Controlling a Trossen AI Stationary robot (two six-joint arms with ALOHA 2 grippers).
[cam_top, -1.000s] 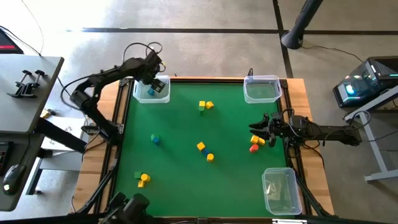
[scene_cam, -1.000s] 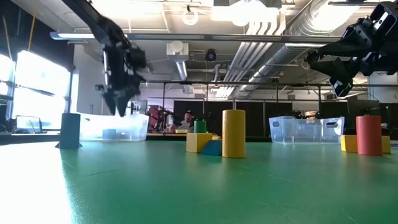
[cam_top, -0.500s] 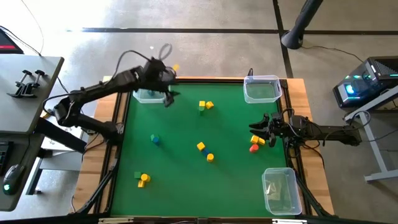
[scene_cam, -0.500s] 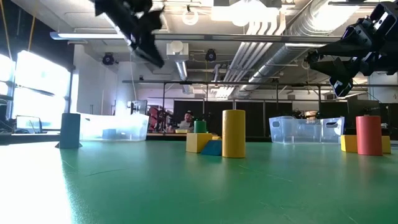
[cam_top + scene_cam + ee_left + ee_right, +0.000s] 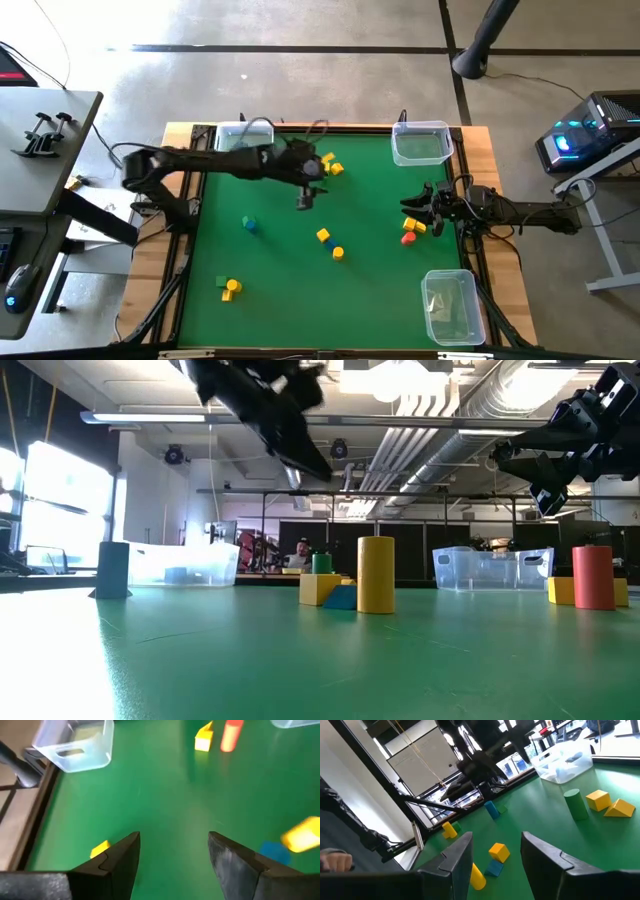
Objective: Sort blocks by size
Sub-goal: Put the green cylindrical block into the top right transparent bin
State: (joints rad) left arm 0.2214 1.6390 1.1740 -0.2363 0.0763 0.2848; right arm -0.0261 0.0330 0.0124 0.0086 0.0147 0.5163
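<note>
Small blocks lie scattered on the green mat. A group of one green and two yellow blocks sits toward the far edge. A yellow, blue and yellow group is in the middle, and a blue block lies to its left. A group of one green and two yellow blocks lies near left, and a red cylinder with two yellow blocks lies at the right. My left gripper hangs open and empty over the mat's middle, between the far group and the middle group. My right gripper stands open and empty above the red cylinder.
Clear bins stand at the far left corner, the far right corner and the near right corner. A wooden frame borders the mat. Open mat lies between the block groups, widest along the near edge.
My left gripper has swung from over the far left bin toward the table's right and near side, out over the mat's middle. It has rolled and tipped from pointing down to slanting forward, and it has stayed open and empty. No block has moved.
</note>
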